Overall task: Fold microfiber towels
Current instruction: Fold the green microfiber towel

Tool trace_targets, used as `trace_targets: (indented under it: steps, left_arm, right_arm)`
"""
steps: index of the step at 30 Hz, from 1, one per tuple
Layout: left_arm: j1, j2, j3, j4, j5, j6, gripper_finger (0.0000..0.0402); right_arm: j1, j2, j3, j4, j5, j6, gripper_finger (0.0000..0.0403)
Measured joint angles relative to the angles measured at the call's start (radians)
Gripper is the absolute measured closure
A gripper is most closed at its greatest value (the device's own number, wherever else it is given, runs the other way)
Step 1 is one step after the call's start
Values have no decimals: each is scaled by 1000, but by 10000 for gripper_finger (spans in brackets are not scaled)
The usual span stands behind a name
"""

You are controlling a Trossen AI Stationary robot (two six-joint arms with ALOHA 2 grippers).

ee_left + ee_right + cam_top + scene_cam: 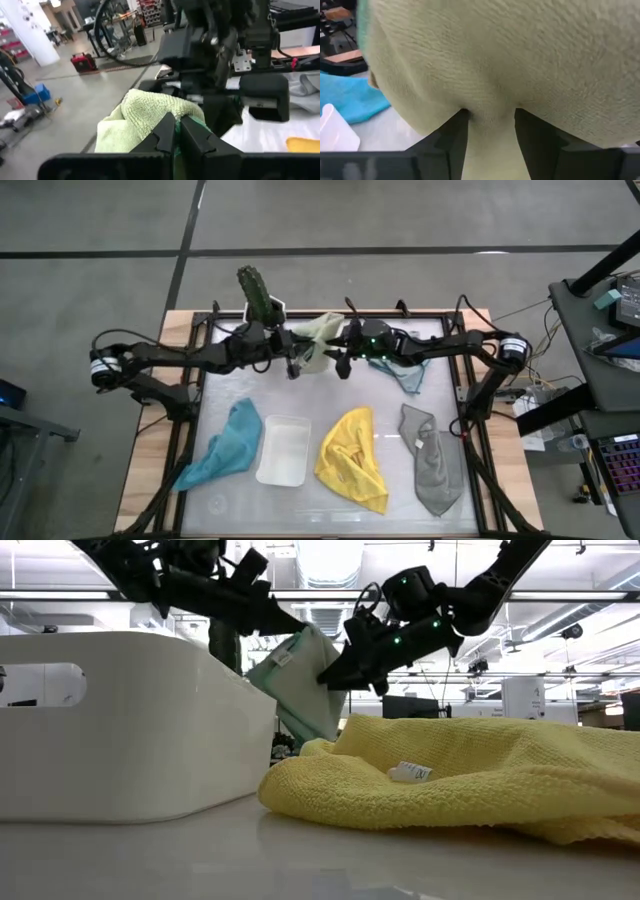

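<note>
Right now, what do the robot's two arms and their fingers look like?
Both arms are slim, dark, jointed tubes with black cables trailing along them and a pale ring near each outer joint. The right gripper carries small glowing green lights on its wrist housing. The left gripper ends in flat, black, angular fingers.

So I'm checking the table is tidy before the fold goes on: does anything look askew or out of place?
Nothing damaged or spilled. The yellow microfiber towel, grey towel and teal towel lie crumpled, not flat, around the white rectangular plastic tray. The pale green towel hangs bunched between both grippers.
</note>
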Motion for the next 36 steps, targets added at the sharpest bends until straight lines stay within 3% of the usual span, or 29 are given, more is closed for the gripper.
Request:
trace_targets:
  steps: [8, 13, 15, 18, 22, 25, 30, 36]
  left_arm:
    - [0, 70, -9, -12, 0, -45, 400]
    - [0, 114, 4, -15, 0, -44, 376]
    - [0, 123, 10, -13, -1, -43, 365]
    - [2, 119, 9, -13, -37, -34, 347]
    - [5, 102, 2, -26, -130, 20, 322]
    - [13, 96, 6, -103, -171, 44, 306]
    - [15, 94, 2, -247, -167, 41, 295]
    - [15, 123, -10, -283, -51, 35, 295]
  right_arm:
    - [0, -4, 0, -14, 0, -29, 264]
    - [0, -3, -1, -17, 0, -30, 271]
    - [0, -3, -1, -20, 0, -29, 297]
    - [0, -3, -1, -26, -4, -45, 369]
    - [-12, -3, -1, -39, -2, -25, 391]
    - [-45, -3, -1, -81, 51, 19, 393]
    - [-98, -3, -1, -284, 269, 112, 394]
    - [-114, -3, -18, -340, 285, 127, 394]
